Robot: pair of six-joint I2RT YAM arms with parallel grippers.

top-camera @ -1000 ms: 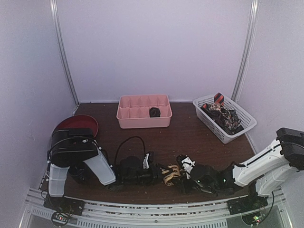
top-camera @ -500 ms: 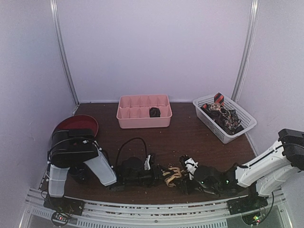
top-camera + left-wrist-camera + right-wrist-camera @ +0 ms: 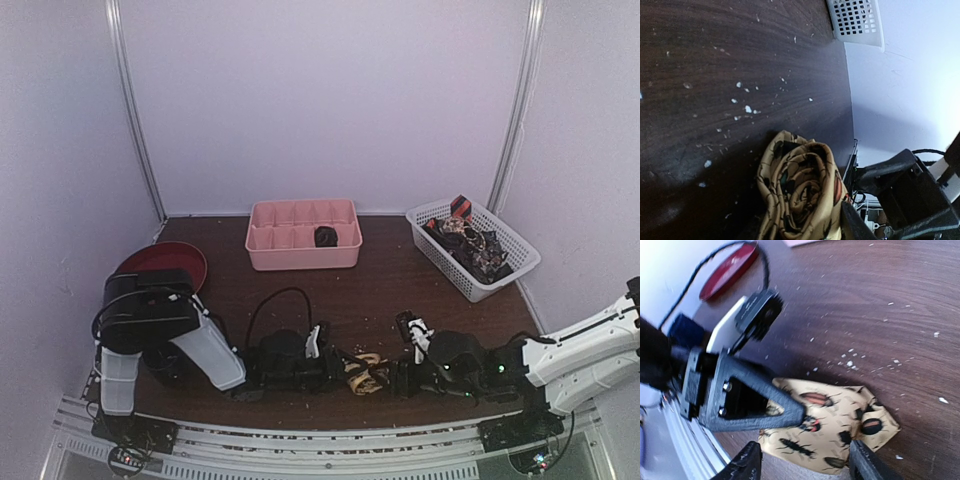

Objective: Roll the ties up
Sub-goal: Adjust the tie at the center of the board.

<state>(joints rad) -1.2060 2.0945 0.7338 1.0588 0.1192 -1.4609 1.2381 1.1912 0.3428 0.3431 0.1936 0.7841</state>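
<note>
A tan tie [image 3: 362, 372] with a dark beetle pattern lies rolled up near the table's front edge, between my two grippers. In the left wrist view the roll [image 3: 800, 192] shows its spiral end-on. My left gripper [image 3: 336, 368] is shut on it; one dark finger [image 3: 854, 225] presses its side, and that finger also shows across the tie [image 3: 840, 427] in the right wrist view [image 3: 752, 400]. My right gripper [image 3: 806, 460] is open, its fingers wide apart on either side of the tie, close to it but not gripping. A dark rolled tie [image 3: 325, 236] sits in the pink tray. Several more ties [image 3: 470, 245] lie in the white basket.
The pink compartment tray [image 3: 300, 262] stands at the back middle. The white basket [image 3: 500, 285] is at the back right and also shows in the left wrist view [image 3: 855, 20]. A red plate [image 3: 160, 262] lies at the left. White crumbs dot the dark wood table [image 3: 380, 300].
My right arm has drawn back to the right and dropped lower, its gripper now a little off the tan tie. The left gripper and the roll have stayed in place.
</note>
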